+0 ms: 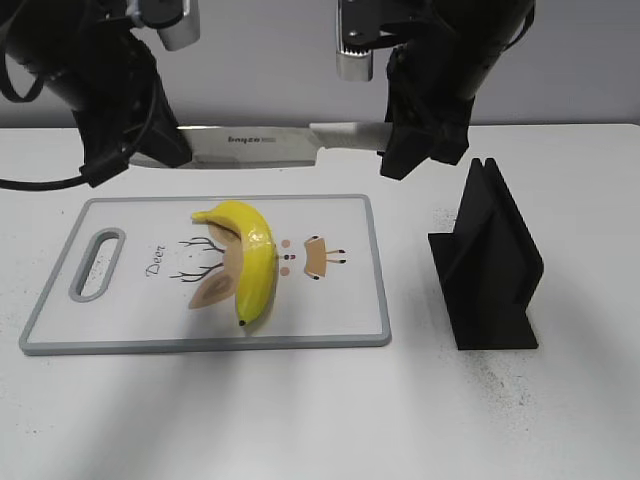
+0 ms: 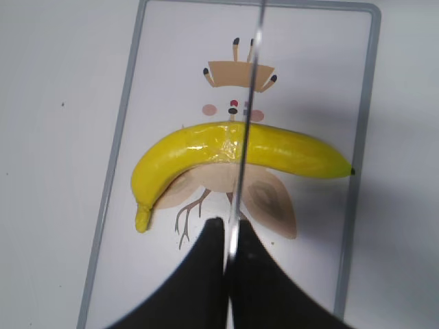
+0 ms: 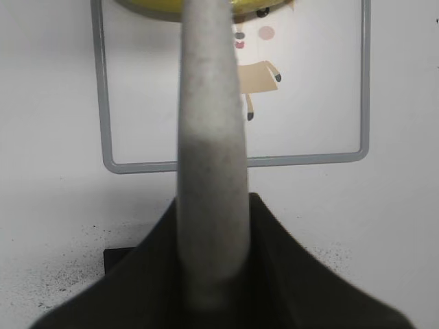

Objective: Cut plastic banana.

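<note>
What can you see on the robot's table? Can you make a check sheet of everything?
Surface: white table, some dark specks near the stand.
Job's things: banana whole, lying on the board; knife held level in the air behind it, handle at the right.
Clutter: black stand beside the board, empty.
Claws: left claw shut on the blade end; right claw shut on the handle.
Cables: black cable hanging from the left arm.
Surroundings: plain grey wall.
</note>
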You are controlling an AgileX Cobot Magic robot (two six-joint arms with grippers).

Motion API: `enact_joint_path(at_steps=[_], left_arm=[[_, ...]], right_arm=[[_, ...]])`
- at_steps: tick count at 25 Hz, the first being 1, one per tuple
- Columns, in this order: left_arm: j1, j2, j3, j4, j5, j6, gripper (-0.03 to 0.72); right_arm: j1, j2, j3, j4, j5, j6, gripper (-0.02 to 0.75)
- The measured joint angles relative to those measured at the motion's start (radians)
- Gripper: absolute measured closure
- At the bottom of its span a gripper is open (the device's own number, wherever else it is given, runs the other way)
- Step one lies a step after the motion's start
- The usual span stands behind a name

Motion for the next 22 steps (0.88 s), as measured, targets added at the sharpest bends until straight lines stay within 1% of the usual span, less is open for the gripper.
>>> enact_joint_path(at_steps=[5,6,8,10,13,14,15,17,20,22], left_arm=[[0.0,0.0,0.0,-0.003,0.006,-0.002,0.689],[0.0,0.0,0.0,-0.004,0.004,-0.003,0.67],[0.0,0.0,0.0,-0.009,-0.006,-0.009,0.601],[0.002,0.0,0.0,-0.015,-0.011,-0.015,0.475],[0.003,0.0,0.0,-0.022,-0.01,-0.019,0.236],[0.003,0.0,0.0,-0.026,-0.01,-0.02,0.168],[0.003,0.0,0.0,-0.031,-0.01,-0.021,0.13],[0.003,-0.001,0.0,-0.043,-0.013,-0.021,0.089],[0.003,-0.01,0.0,-0.046,-0.027,-0.027,0.081],[0.004,-0.025,0.0,-0.046,-0.041,-0.075,0.082]], right_arm=[[0.0,0.0,0.0,0.002,0.005,-0.002,0.571],[0.0,0.0,0.0,0.002,0.007,-0.002,0.571],[0.0,0.0,0.0,0.005,0.014,0.001,0.574],[0.0,0.0,0.0,0.009,0.016,0.012,0.576],[0.0,0.0,0.0,0.008,0.015,0.023,0.577],[0.0,0.0,0.0,0.006,0.015,0.024,0.577],[-0.001,0.0,0.0,0.003,0.015,0.024,0.577],[-0.001,0.0,0.0,0.002,0.015,0.027,0.577],[-0.001,0.0,0.0,0.002,0.015,0.037,0.577],[-0.001,0.0,0.0,0.001,0.015,0.09,0.577]])
